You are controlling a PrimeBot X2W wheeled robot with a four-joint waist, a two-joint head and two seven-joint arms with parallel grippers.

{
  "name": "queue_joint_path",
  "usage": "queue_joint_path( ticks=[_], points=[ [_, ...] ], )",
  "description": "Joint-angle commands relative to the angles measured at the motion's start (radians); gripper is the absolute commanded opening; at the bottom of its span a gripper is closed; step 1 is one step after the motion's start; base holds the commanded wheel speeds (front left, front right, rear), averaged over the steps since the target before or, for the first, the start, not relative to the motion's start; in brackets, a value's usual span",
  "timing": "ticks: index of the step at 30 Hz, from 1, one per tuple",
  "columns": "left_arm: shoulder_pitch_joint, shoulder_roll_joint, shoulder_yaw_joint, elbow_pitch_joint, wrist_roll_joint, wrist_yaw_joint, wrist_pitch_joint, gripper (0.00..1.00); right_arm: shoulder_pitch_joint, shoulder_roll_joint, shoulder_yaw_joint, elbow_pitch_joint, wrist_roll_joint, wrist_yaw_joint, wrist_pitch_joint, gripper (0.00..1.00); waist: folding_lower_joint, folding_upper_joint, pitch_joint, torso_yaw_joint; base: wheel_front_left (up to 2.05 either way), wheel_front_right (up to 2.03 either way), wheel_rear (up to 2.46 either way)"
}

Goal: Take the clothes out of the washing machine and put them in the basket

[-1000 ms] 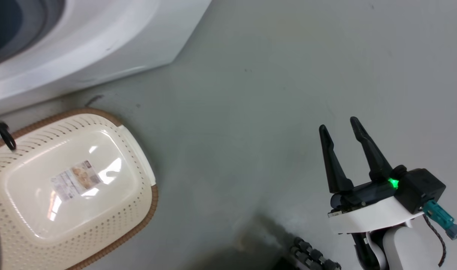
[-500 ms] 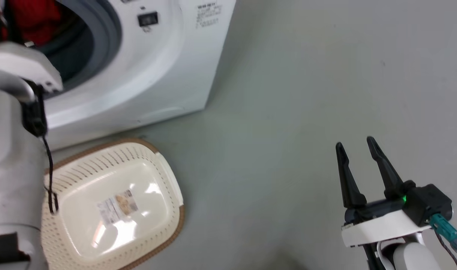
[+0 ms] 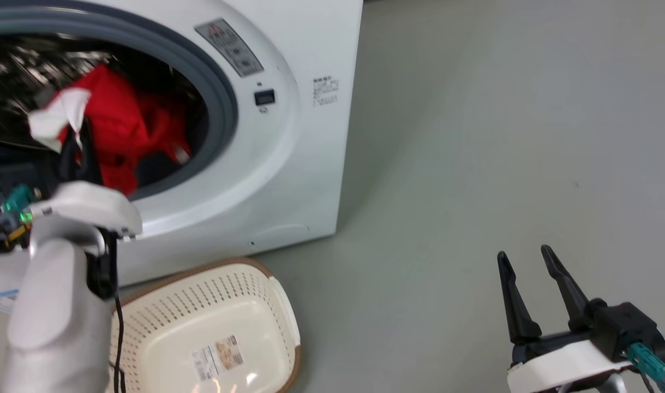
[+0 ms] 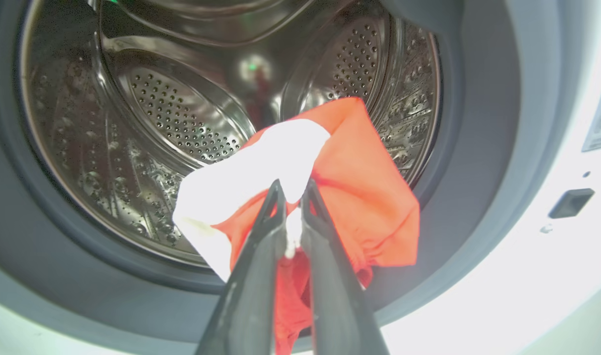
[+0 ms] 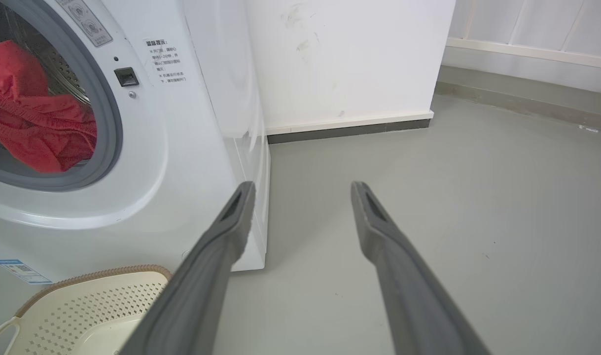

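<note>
Our left claw (image 4: 291,185) pinched the red-and-white clothes (image 4: 369,197) tight in the mouth of the washing machine (image 3: 288,180) — the basket (image 3: 201,297) sat just below. Our right claw (image 3: 523,252) gaped wide, empty, off to its right.

One washing machine (image 3: 288,164), upper left of the head view. One basket (image 3: 212,289), lower left. Clothes (image 3: 119,125) in the drum (image 4: 172,113): perhaps one garment, perhaps two, too bunched to count. Two grippers: left gripper (image 4: 291,186), right gripper (image 3: 523,252), lower right.
</note>
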Motion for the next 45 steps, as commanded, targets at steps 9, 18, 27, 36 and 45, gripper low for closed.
queue_joint_path(
  ticks=[9, 18, 27, 36, 45],
  points=[
    [0.269, -0.079, 0.016, -0.255, 0.028, -0.009, -0.004, 0.0, 0.084, 0.0, -0.016, -0.038, -0.015, 0.0, 0.04, 1.0, 0.0002, 0.0, -0.15, 0.078, 0.0, 0.0, 0.0],
    [0.572, -0.163, -0.011, -0.486, 0.011, 0.012, 0.005, 0.0, 0.14, 0.0, -0.011, -0.079, -0.024, 0.0, 0.074, 1.0, 0.0002, 0.0, -0.185, 0.147, 0.0, 0.0, 0.0],
    [0.76, -0.217, -0.058, -0.534, -0.039, 0.032, 0.027, 0.0, 0.116, 0.0, -0.005, -0.118, -0.03, 0.0, 0.081, 1.0, 0.0002, 0.0, -0.083, 0.185, 0.0, 0.0, 0.0],
    [0.632, -0.228, -0.069, -0.312, -0.078, 0.028, 0.007, 0.0, 0.021, 0.0, 0.024, -0.11, -0.009, 0.0, 0.054, 1.0, 0.0002, 0.0, 0.133, 0.126, 0.0, 0.0, 0.0],
    [0.364, -0.169, -0.022, -0.015, -0.076, 0.024, -0.003, 0.0, -0.088, 0.0, 0.058, -0.067, 0.03, 0.0, -0.001, 1.0, 0.0002, 0.0, 0.349, 0.042, 0.0, 0.0, 0.0]
  ],
)
